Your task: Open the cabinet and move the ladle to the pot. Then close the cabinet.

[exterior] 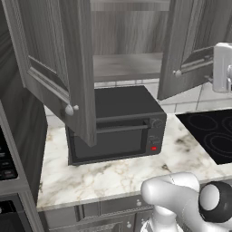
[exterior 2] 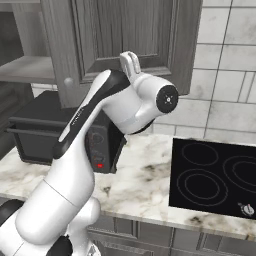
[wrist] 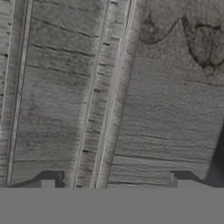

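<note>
The grey wood-grain cabinet (exterior: 129, 65) stands with both doors swung open over the counter. Its left door (exterior: 54, 68) hangs out over the toaster oven, and its right door (exterior: 181, 50) angles toward the stove. The one shelf that shows inside is bare. My gripper (wrist: 114, 181) is open, its two dark fingertips (wrist: 49, 178) wide apart with nothing between them, close against the raised-panel face of the right door (wrist: 65, 96). In the left base view the white wrist of my arm (exterior: 222, 68) sits just right of that door. The ladle and the pot are out of view.
A black toaster oven sits on the marble counter (exterior: 113, 174) below the cabinet. A black stove top (exterior 2: 215, 177) lies to its right. Grey drawer fronts (exterior: 104, 210) run under the counter edge. A tiled wall (exterior 2: 225, 75) is behind the stove.
</note>
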Tool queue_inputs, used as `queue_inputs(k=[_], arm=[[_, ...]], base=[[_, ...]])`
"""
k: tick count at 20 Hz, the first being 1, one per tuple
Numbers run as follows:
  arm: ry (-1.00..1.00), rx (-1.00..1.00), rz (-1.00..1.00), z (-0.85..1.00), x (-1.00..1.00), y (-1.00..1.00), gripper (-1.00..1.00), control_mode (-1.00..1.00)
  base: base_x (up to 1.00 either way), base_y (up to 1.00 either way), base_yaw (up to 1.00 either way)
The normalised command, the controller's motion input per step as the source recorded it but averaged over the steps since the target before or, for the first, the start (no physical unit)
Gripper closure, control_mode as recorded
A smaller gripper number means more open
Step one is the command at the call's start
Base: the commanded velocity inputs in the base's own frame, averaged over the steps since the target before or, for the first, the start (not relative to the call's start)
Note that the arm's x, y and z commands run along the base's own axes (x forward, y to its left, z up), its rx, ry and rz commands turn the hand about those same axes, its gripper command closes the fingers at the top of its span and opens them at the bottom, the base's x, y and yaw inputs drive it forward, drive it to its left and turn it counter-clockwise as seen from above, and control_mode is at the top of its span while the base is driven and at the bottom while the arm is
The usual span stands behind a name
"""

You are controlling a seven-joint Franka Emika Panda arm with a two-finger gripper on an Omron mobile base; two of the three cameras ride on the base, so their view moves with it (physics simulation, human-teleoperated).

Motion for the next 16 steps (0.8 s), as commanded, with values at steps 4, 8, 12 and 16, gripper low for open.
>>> queue_inputs(k=[4, 8, 12, 16], arm=[[0.0, 0.0, -0.14, -0.13, 0.63, 0.15, -1.0, -1.0], [0.0, 0.0, -0.11, 0.0, 0.59, 0.24, -1.0, -1.0], [0.0, 0.0, -0.09, 0.0, 0.52, 0.29, -1.0, -1.0], [0.0, 0.0, -0.07, 0.0, 0.41, 0.18, -1.0, -1.0]], base=[[0.0, 0.0, 0.0], [0.0, 0.0, 0.0], [0.0, 0.0, 0.0], [0.0, 0.0, 0.0]])
